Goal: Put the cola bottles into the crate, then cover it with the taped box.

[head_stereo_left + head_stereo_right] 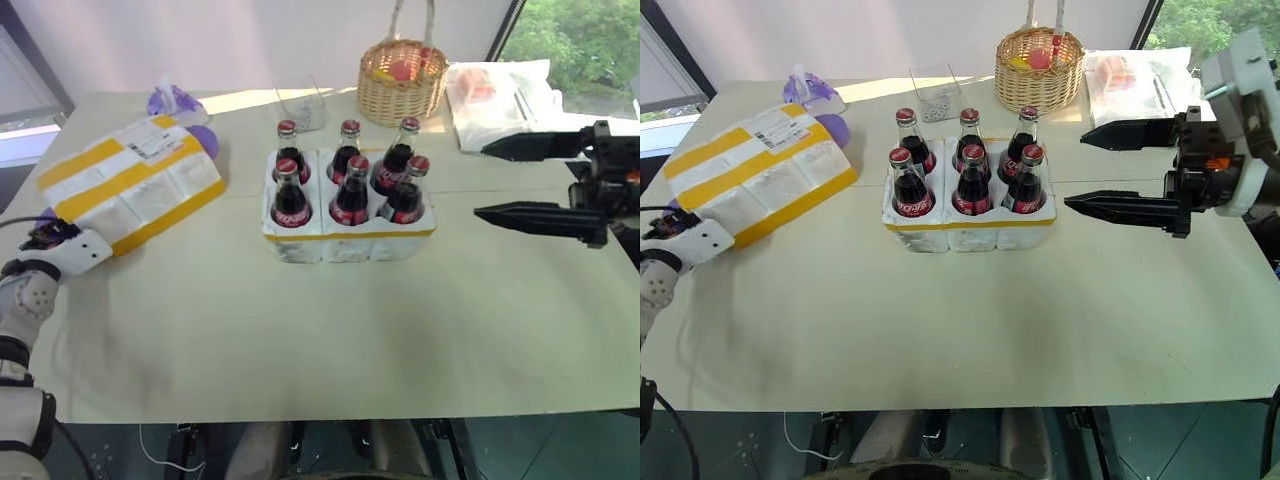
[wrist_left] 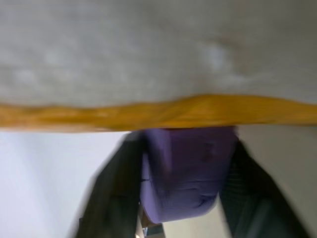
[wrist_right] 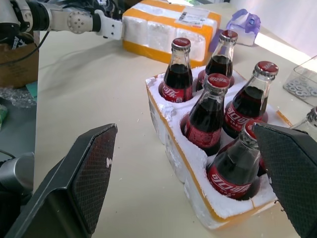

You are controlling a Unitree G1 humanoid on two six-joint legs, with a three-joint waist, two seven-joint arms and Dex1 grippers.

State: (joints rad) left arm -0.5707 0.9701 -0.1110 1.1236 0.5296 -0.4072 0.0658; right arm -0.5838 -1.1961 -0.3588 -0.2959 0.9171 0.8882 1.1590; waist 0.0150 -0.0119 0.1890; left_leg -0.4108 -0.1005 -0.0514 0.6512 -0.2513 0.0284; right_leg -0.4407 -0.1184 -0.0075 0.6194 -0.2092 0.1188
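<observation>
The left hand (image 1: 48, 238) is closed at the taped box's (image 1: 130, 185) near corner; the right hand (image 1: 1085, 170) hovers wide open beside the crate (image 1: 970, 225).

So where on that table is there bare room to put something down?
The widest bare stretch of the cream table runs along its near edge, in front of the white foam crate of cola bottles. There is a smaller gap between the crate and the yellow-taped white box. The far edge is crowded: wicker basket, clear tray, plastic-wrapped package.

six cola bottles (image 1: 352, 190) upright in the crate (image 1: 345, 240); taped box (image 1: 130, 178) well left.
</observation>
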